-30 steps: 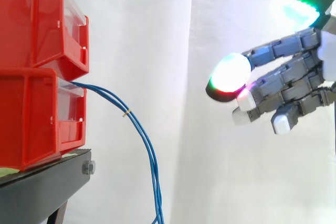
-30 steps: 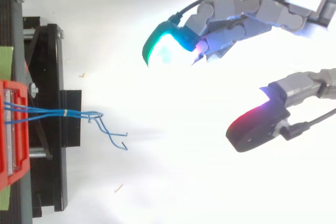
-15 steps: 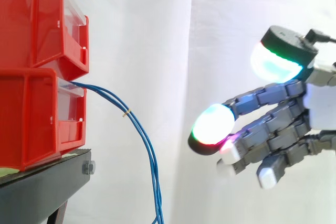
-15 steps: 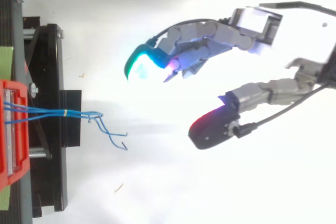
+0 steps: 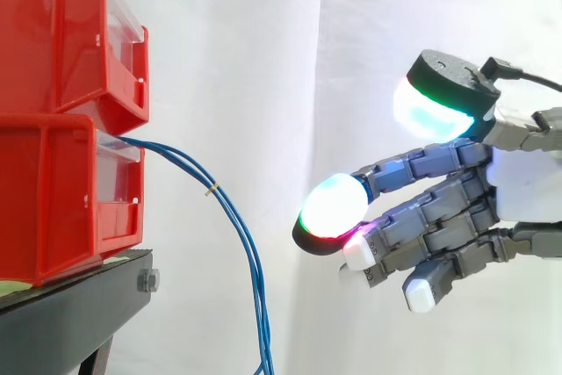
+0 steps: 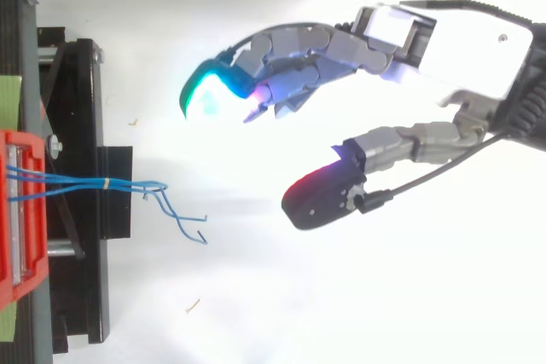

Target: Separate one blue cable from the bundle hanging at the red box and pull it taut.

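A bundle of thin blue cables (image 5: 239, 221) comes out of the lower red plastic bin (image 5: 53, 199), is bound by a small yellow tie (image 5: 211, 189), and hangs in a curve past the edge of the black metal stand (image 5: 70, 318). The grey-jointed robot hand (image 5: 525, 192) is in the air to the right, before the white curtain (image 5: 263, 41) and well apart from the cables. Its fingers (image 5: 420, 162) are extended and spread wide, holding nothing, with the glowing pads turned toward the bins.

Blue cables (image 5: 237, 226), banded together, hanging from red box (image 5: 61, 191)
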`<state>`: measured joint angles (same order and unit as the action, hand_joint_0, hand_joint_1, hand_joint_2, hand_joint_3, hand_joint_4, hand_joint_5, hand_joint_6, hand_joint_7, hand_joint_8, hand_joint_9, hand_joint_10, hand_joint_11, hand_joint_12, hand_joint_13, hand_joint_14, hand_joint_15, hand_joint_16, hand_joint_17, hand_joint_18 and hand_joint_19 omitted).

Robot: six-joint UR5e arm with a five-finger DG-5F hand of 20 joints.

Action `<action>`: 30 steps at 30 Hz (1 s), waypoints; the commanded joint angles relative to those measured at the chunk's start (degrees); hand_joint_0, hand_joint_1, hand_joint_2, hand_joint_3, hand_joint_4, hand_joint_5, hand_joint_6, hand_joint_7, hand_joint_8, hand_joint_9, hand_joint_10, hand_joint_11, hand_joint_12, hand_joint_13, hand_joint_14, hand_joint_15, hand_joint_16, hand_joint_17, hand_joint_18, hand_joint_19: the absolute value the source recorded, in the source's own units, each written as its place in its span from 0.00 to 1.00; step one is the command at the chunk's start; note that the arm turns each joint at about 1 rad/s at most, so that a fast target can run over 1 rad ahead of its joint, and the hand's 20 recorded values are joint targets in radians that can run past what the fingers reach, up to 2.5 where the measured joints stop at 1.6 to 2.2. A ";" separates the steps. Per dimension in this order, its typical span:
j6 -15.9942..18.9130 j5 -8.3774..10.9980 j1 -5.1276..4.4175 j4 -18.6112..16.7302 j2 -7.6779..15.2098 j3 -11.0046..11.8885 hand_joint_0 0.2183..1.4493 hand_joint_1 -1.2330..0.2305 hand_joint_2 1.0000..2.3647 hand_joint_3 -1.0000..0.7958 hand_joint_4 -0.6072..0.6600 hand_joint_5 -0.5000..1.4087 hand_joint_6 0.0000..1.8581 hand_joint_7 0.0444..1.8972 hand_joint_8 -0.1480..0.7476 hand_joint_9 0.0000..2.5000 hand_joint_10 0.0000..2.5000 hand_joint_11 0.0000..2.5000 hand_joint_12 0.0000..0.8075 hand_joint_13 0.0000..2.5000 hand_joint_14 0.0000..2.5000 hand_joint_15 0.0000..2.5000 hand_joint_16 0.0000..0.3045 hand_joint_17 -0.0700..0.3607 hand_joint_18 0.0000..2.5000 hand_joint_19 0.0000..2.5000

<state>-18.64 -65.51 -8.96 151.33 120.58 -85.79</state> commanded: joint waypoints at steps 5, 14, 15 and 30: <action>-1.84 2.23 -0.18 -1.30 0.01 0.01 0.23 0.44 0.00 0.28 0.71 0.15 0.27 0.44 0.53 0.24 0.00 0.13 0.46 0.22 0.00 0.13 0.15 0.40 0.28 0.20; -2.01 1.96 -0.79 -1.56 0.10 0.01 0.23 0.44 0.00 0.28 0.71 0.15 0.27 0.44 0.53 0.24 0.00 0.14 0.46 0.22 0.00 0.13 0.15 0.40 0.28 0.20; -2.36 1.96 -1.06 -2.18 0.01 0.01 0.23 0.44 0.00 0.28 0.71 0.15 0.27 0.44 0.53 0.24 0.00 0.14 0.46 0.22 0.01 0.13 0.15 0.40 0.28 0.20; -3.59 2.14 -1.85 -4.02 1.94 0.53 0.23 0.44 0.00 0.28 0.71 0.15 0.27 0.44 0.54 0.25 0.00 0.14 0.46 0.23 0.00 0.14 0.15 0.40 0.28 0.20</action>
<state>-22.86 -63.22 -10.90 147.25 121.45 -85.64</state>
